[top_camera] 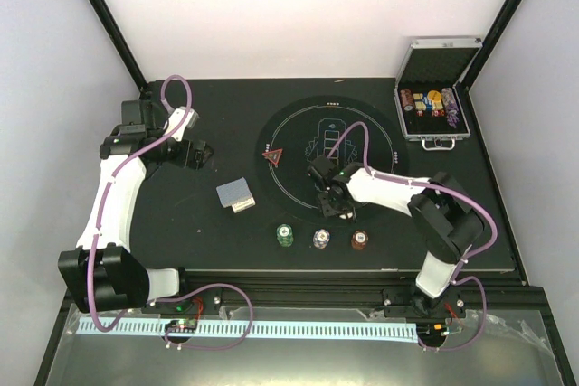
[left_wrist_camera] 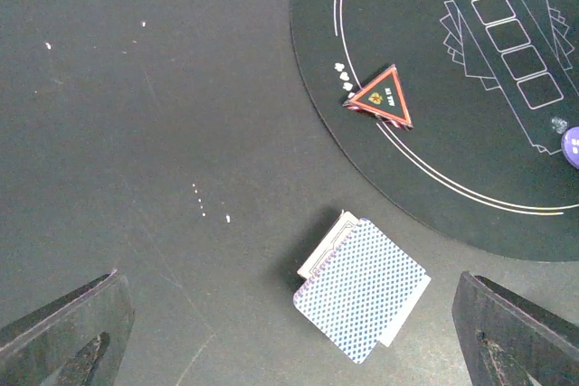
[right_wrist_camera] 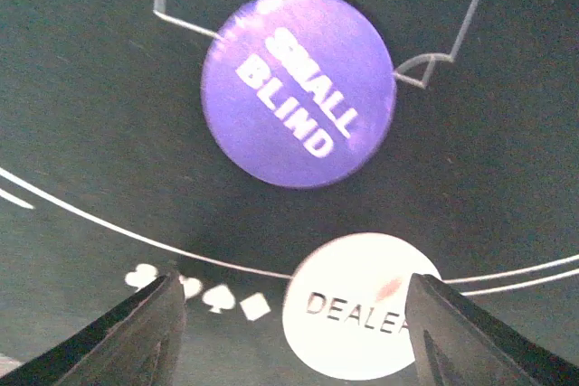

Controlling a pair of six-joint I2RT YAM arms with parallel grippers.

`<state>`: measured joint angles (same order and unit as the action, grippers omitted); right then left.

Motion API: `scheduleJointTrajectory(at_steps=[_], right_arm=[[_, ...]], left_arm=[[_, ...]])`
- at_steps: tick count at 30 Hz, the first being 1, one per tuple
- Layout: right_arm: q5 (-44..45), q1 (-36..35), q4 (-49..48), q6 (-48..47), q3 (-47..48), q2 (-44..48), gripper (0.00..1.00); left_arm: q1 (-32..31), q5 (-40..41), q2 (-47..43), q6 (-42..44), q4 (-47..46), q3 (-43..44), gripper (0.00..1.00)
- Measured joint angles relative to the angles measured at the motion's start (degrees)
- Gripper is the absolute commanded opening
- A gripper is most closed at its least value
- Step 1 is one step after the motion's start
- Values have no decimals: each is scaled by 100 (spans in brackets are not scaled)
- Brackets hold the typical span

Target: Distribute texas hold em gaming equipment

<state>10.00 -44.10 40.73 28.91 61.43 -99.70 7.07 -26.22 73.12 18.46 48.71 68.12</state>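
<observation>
Over on the round mat [right_wrist_camera: 90, 88], right claw [right_wrist_camera: 296, 282] hangs open over the white dealer button [right_wrist_camera: 357, 309], purple button [right_wrist_camera: 298, 88] just beyond; left claw [left_wrist_camera: 289, 277] is wide too.

A purple SMALL BLIND disc [right_wrist_camera: 298, 88] lies near, not touching, the white DEALER button [right_wrist_camera: 348, 314].

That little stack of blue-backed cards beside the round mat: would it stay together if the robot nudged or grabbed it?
Probably not neatly. The stack of cards lies skewed, with lower cards peeking out at one edge, so a push would likely fan it wider. The cards look thin and lie flat on the table, so pinching them from above seems awkward, and a few might slip loose.
</observation>
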Motion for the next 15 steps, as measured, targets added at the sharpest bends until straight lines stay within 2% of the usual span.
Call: scheduleJointTrajectory(at_steps=[6, 15], right_arm=[[-4, 192, -116, 63, -170, -24, 54], [-13, 337, -289, -55, 151, -407, 51]], left_arm=[[0, -81, 0, 0, 79, 0, 99], [0, -101, -2, 2, 103, 0, 99]])
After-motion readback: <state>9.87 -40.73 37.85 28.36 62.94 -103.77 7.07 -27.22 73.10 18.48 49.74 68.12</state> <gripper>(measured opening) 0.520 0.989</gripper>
